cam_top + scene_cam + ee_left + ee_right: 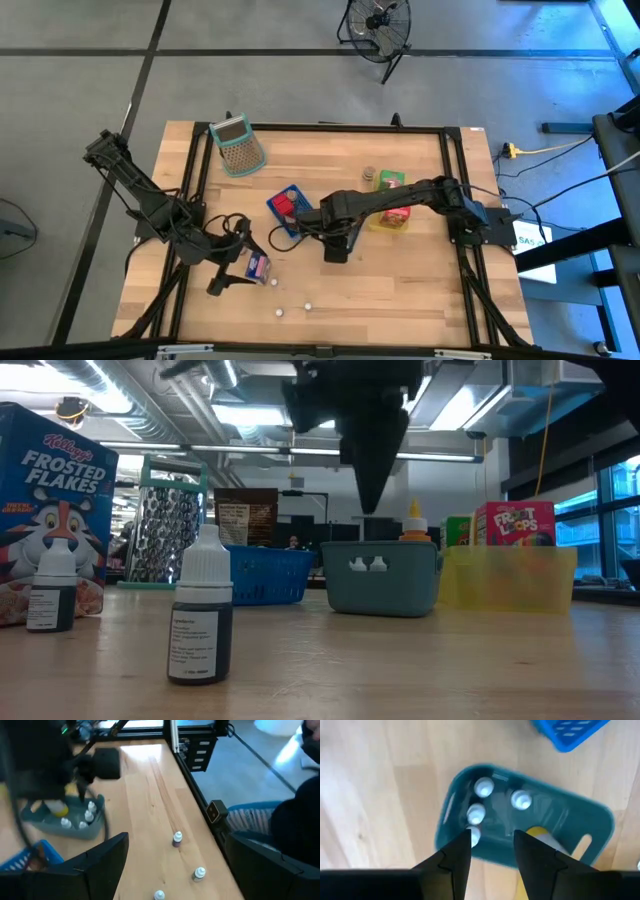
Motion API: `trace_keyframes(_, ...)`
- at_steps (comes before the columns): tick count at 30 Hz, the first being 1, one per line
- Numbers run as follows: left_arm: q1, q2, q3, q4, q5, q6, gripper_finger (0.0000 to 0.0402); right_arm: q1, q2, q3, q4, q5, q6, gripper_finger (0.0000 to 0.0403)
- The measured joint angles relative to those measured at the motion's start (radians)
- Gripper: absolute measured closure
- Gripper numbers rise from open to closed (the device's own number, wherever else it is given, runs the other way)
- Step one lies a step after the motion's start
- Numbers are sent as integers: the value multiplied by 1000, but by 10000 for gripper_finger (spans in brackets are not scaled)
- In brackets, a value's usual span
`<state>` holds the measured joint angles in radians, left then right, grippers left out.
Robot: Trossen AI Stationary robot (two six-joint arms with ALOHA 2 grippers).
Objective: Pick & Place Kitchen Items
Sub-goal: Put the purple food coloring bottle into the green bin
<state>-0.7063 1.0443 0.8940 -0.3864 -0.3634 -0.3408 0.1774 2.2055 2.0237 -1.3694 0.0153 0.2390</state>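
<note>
My right fingers (492, 851) hang half-parted, grasping nothing, directly above the teal tray (590, 820) of bottles (521, 799). Loose bottles (177, 838) (upright) stand ahead of my spread, empty left fingers (175, 865).

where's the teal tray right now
In the high view the teal tray sits mid-table, mostly hidden under the right tool, between the blue basket and the yellow tray.

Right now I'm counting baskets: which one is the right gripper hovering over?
The teal basket, holding white-capped bottles, lies under the right gripper; the blue basket sits apart.
</note>
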Motion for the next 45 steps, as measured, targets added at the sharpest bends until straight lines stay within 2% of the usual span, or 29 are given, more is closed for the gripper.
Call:
trace_keyframes(11, 0, 0, 0, -56, 7, -240, 73, 90, -1, 63, -17, -1, 11, 254)
trace_keyframes(20, -34, 0, 0, -67, 21, -296, 73, 162, -1, 63, -10, 0, 44, 254)
trace_keyframes(26, -73, 0, 0, -67, -7, -335, 73, 214, -1, 62, 27, 0, 38, 254)
trace_keyframes(34, -126, 9, 0, -111, -109, -424, 73, 266, -1, 62, 173, 0, -141, 254)
trace_keyframes(39, -149, 36, 0, -109, -137, -437, 73, 294, 0, 62, 269, 0, -251, 254)
trace_keyframes(45, -158, 66, 0, -111, -141, -493, 73, 298, 1, 62, 299, 1, -269, 254)
